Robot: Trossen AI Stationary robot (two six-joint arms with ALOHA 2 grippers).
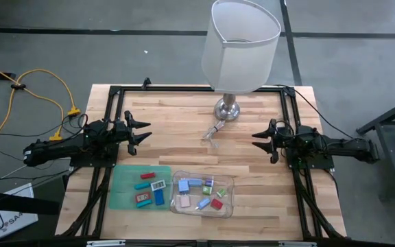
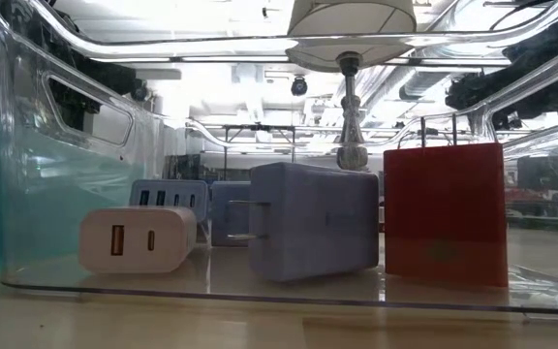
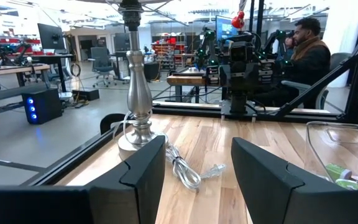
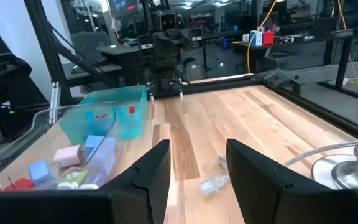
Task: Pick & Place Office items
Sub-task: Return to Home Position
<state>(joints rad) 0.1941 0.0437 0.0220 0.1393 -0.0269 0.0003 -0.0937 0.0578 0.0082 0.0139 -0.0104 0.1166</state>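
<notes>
Several small office items lie in a clear plastic tray (image 1: 228, 200): blue, pink, green, red and white blocks (image 1: 204, 194). Others, teal, blue and red, lie in the green bin (image 1: 118, 186). In the low view a white charger (image 2: 136, 239), a blue-grey plug block (image 2: 323, 220) and a red block (image 2: 444, 213) rest on the tray floor. My left gripper (image 1: 145, 133) hovers open at the table's left, my right gripper (image 1: 257, 139) open at its right. Both stay clear of the items.
A white-shaded lamp (image 1: 240, 42) stands on its silver base (image 1: 228, 108) near the table's far edge, its coiled cord and plug (image 1: 212, 130) lying on the wood between the grippers. Bare wood lies between the arms. A person sits beyond the table (image 3: 306, 53).
</notes>
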